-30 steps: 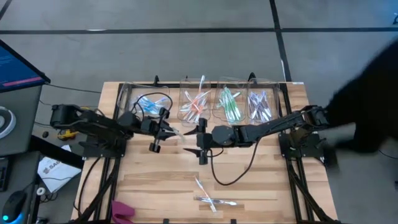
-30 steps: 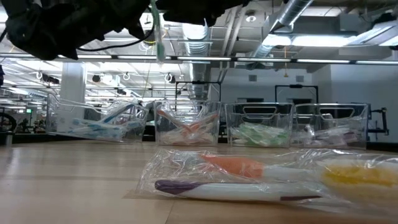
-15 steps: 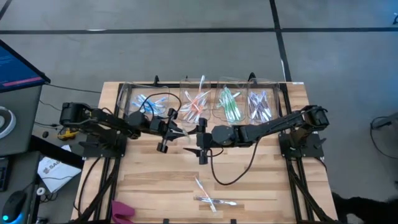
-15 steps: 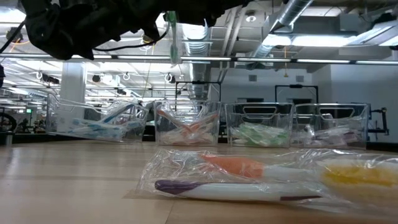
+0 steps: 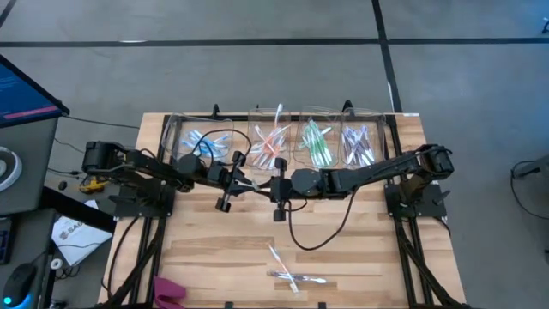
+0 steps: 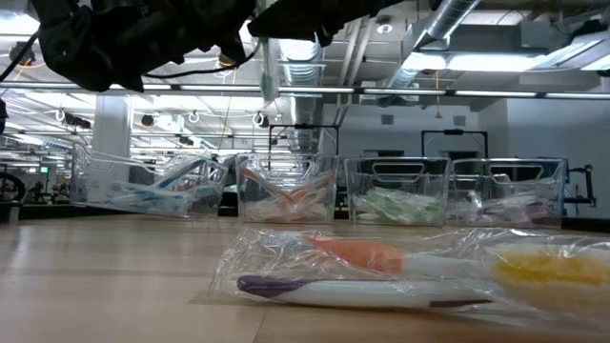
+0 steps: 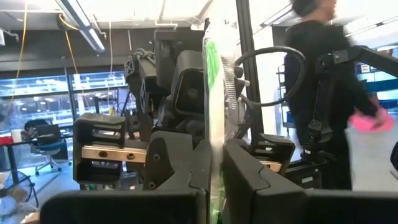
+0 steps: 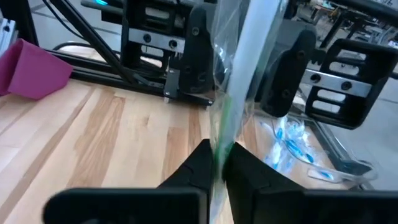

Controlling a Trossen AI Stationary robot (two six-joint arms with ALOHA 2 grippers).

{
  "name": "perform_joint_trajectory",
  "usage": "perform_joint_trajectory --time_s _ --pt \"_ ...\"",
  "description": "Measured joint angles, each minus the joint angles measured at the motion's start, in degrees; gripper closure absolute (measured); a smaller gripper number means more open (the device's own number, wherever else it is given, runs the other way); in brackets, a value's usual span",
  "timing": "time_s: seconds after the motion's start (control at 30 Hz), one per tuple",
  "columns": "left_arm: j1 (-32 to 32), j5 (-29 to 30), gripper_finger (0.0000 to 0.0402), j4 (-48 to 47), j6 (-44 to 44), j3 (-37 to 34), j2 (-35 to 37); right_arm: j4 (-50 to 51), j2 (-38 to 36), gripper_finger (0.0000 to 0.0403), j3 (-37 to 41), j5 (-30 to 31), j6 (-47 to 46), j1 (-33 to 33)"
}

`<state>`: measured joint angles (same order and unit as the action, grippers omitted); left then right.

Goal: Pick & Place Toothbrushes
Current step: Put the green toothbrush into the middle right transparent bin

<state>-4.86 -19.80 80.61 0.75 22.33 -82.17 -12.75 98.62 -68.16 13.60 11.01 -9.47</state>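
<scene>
Holding one wrapped green toothbrush (image 7: pixel 213 93) between them, both claws meet in the middle of the high view, just below the row of clear bins (image 5: pixel 279 142). The left claw (image 5: pixel 244 183) is pinched shut on it. The right claw (image 5: pixel 273 187) is now pinched on the same wrapped brush too, as both wrist views show, so this looks like a hand-over from one arm to the other.

Most of the job looks done. The four bins across the top of the table (image 5: pixel 214 249) already hold sorted toothbrushes: blue, orange-red, green and purple. A few wrapped toothbrushes (image 5: pixel 287 273) lie near the bottom middle of the table and wait to be picked up. The green one in the air is not yet in its bin.

A second ago the right claw stood wide open beside the brush; now it has closed on it. The left arm has slid a bit toward the middle too.
</scene>
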Motion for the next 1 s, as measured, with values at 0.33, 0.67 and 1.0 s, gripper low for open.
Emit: perform_joint_trajectory --time_s 0.33,0.67,1.0 --pt "-0.02 -0.04 0.0329 -2.20 -0.96 0.00 0.00 3.86 0.01 0.0389 0.00 -0.06 -2.04 0.17" --pt "-0.86 0.32 0.0247 -2.16 -3.54 0.02 0.07 18.74 -1.24 0.0390 0.11 5.90 -10.26 -2.08" --pt "-3.93 0.10 0.0213 -8.91 -7.21 0.02 0.09 42.50 -11.42 0.0390 0.04 22.96 -24.77 -3.09"
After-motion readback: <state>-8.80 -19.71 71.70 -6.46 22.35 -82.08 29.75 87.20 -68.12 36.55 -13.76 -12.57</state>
